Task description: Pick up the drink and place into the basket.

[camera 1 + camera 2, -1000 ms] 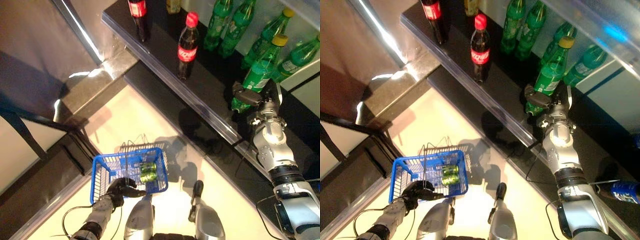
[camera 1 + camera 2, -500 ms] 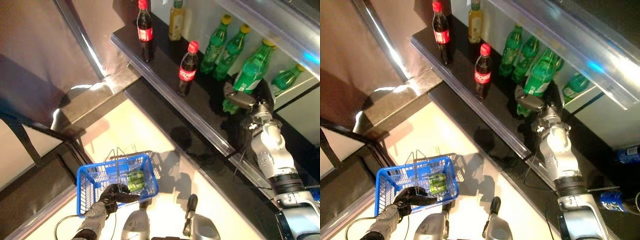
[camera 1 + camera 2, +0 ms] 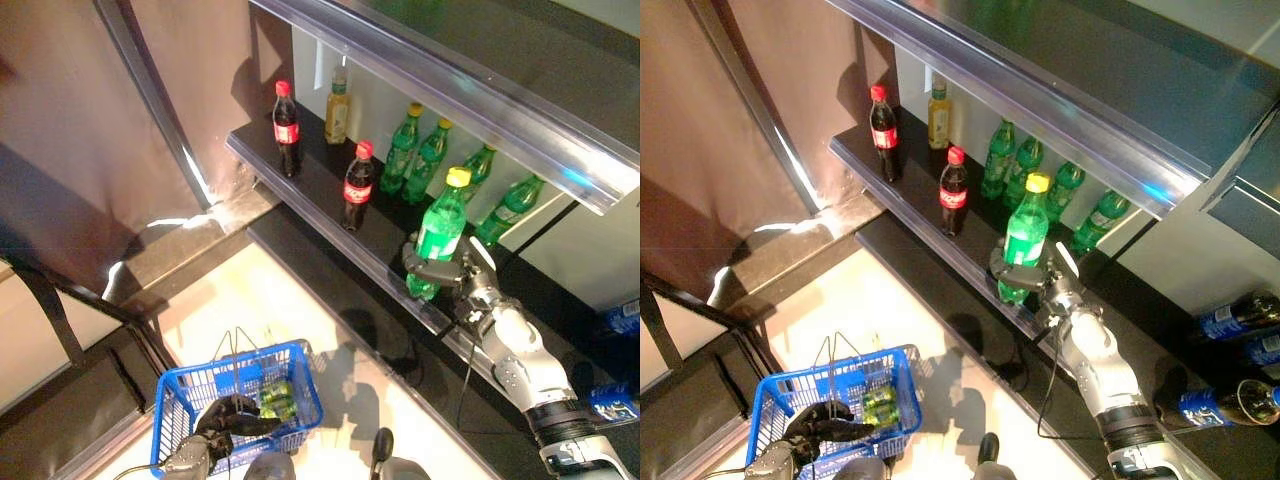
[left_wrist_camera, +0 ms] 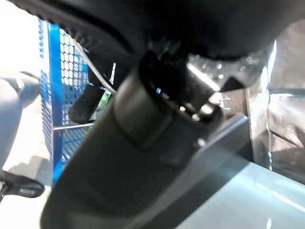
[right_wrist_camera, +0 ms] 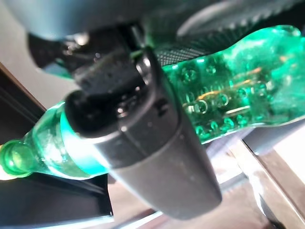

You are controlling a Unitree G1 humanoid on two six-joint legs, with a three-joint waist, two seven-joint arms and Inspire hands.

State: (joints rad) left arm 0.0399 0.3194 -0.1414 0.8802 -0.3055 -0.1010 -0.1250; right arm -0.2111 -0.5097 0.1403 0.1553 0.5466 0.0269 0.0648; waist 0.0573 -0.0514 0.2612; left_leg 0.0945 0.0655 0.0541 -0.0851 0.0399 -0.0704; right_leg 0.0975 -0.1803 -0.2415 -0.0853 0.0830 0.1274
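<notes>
Since a second ago the green bottle (image 3: 436, 238) has come off the back row, upright, to the shelf (image 3: 318, 185) front edge, and the camera has tilted up too. The right hand (image 3: 462, 277) has its fingers wrapped round the bottle's lower body, so it stays vertical. Far below that hand, the left hand (image 3: 225, 417) curls round the wire handle of the blue basket (image 3: 178, 399), holding it open underneath; cans (image 3: 277, 398) lie inside.
</notes>
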